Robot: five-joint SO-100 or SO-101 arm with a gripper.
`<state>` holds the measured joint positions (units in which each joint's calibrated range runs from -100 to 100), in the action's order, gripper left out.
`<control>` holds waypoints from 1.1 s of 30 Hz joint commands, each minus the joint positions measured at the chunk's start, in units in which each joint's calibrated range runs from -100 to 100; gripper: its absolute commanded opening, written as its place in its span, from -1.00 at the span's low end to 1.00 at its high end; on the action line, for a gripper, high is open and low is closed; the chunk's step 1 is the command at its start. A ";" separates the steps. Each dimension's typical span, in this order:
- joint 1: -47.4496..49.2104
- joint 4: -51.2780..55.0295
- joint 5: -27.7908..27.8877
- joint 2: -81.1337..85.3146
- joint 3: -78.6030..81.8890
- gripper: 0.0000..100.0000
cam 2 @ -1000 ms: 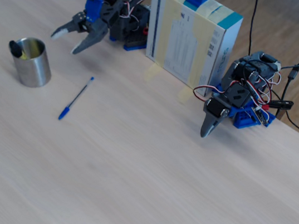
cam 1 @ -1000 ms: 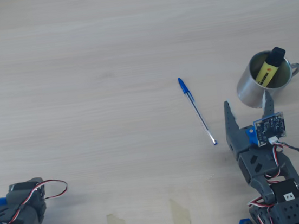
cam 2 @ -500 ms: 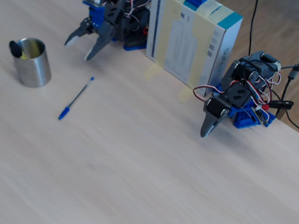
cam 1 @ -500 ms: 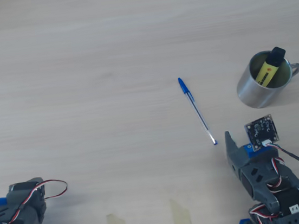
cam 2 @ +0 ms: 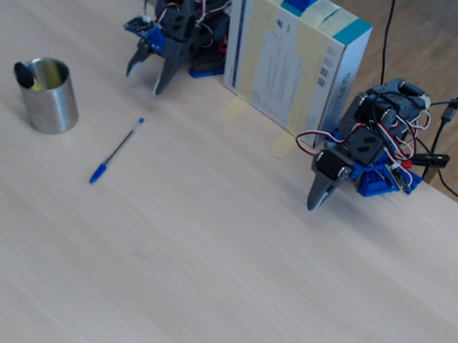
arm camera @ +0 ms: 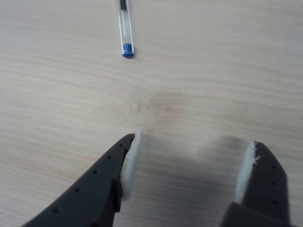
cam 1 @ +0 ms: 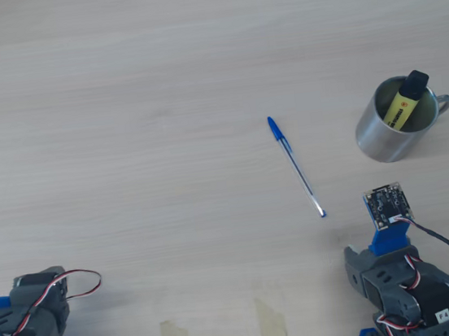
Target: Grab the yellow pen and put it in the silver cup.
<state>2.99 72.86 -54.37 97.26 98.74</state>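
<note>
a pale wooden desk [cam 1: 119, 107] carries a silver cup [cam 1: 385, 138] near its right edge and a blue ballpoint pen [cam 1: 295, 166] mid-desk, overhead view.

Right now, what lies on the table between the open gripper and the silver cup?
Nothing: in the overhead view the table between the gripper and the silver cup, which holds the yellow pen, is bare. The blue pen lies off to the left.

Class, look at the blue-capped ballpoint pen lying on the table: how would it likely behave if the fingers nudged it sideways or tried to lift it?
The ballpoint pen lies flat on the bare wooden table. Its thin round barrel would probably roll when pushed sideways. It looks like light, stiff plastic, so it should lift easily without bending. The smooth, clear barrel may slip between the open fingers.
</note>
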 commanded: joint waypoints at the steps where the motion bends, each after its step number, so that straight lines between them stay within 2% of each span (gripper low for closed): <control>1: -1.25 2.34 -0.46 0.58 0.99 -0.44; 7: -2.64 2.34 -0.30 0.58 0.99 -0.53; 18: -5.26 2.43 2.61 0.58 0.99 -0.96; 33: -4.74 2.34 2.66 0.17 0.99 -0.95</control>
<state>-1.38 73.12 -52.03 97.26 98.74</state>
